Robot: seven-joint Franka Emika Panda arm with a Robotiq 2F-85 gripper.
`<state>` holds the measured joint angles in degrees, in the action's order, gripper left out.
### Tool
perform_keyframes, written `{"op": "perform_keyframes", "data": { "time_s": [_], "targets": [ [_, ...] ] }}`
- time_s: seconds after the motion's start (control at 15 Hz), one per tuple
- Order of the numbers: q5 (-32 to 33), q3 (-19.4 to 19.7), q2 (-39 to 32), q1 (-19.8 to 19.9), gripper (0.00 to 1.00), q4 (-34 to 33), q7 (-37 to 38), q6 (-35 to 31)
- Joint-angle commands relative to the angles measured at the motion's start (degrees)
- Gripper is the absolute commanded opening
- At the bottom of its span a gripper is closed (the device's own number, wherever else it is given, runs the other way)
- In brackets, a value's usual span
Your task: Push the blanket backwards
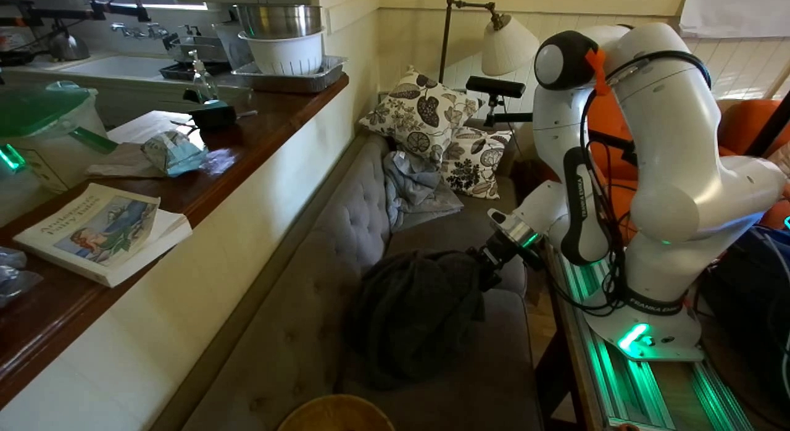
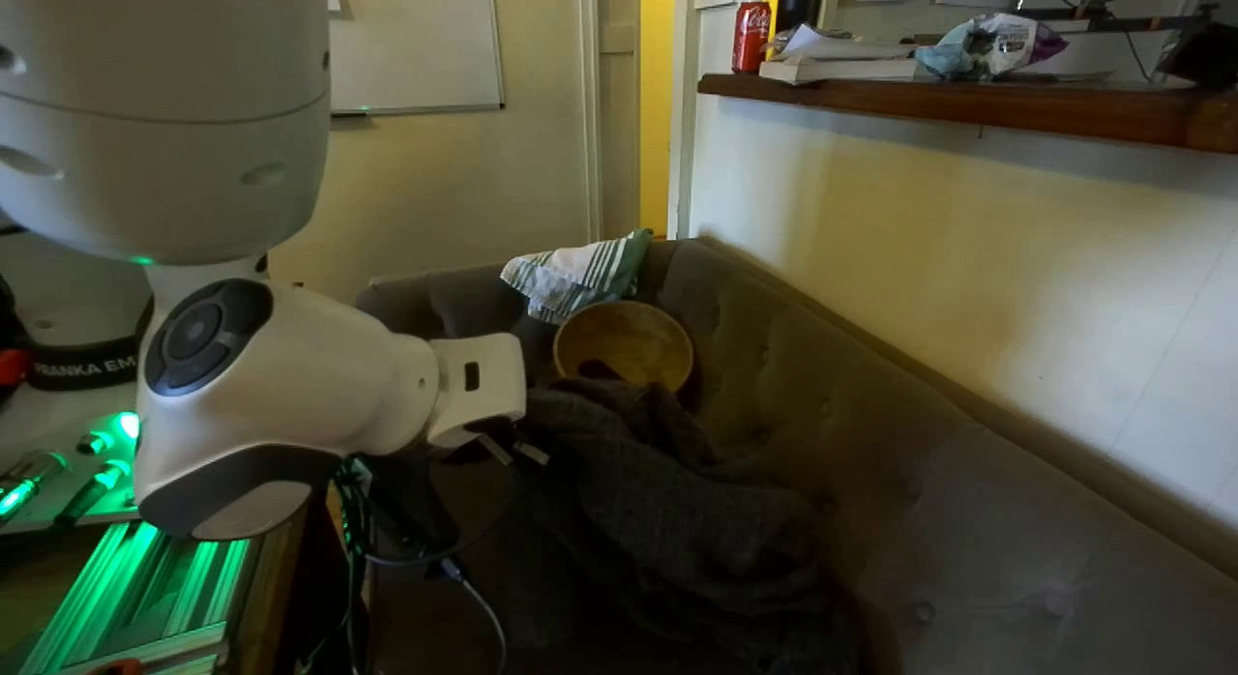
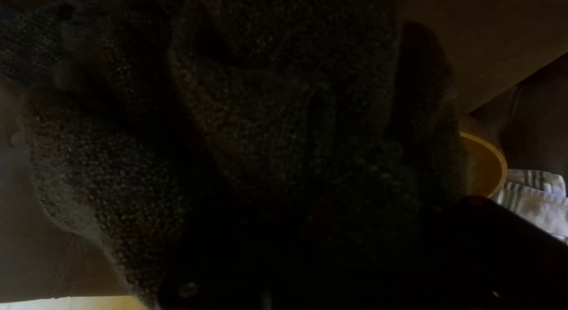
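The dark blanket [image 1: 413, 323] lies heaped on the sofa [image 1: 287, 320] near six o'clock in an exterior view, the fingers [image 1: 490, 275] at its two o'clock side. Black on near-black, they hardly separate from the cloth; they are shut, but whether a thin fold is caught between them cannot be told. In an exterior view the white wrist [image 2: 479, 390] stands at the heap's ten o'clock, the fingers beneath it lost in the dark, and the blanket's lower outline melts into shadow. The wooden bowl [image 2: 624, 337] sits at its eleven o'clock, the near rim hidden by the folds. In the wrist view murky cloth fills most of the space, blackening toward six o'clock; near three o'clock the striped towel [image 3: 539, 205] is cut off by the edge.
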<state>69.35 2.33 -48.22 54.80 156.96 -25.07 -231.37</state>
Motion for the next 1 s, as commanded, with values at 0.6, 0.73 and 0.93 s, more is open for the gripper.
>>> {"op": "perform_keyframes", "data": {
  "time_s": [0.6,0.73,0.93],
  "targets": [
    [-18.7,3.7,21.2,-29.7,0.00,1.7,-1.8,-4.4],
    [-27.6,3.2,24.9,-38.7,0.00,1.8,-2.5,3.1],
    [-41.7,3.7,32.0,-52.5,0.00,1.3,-3.2,17.1]
  ]
}}
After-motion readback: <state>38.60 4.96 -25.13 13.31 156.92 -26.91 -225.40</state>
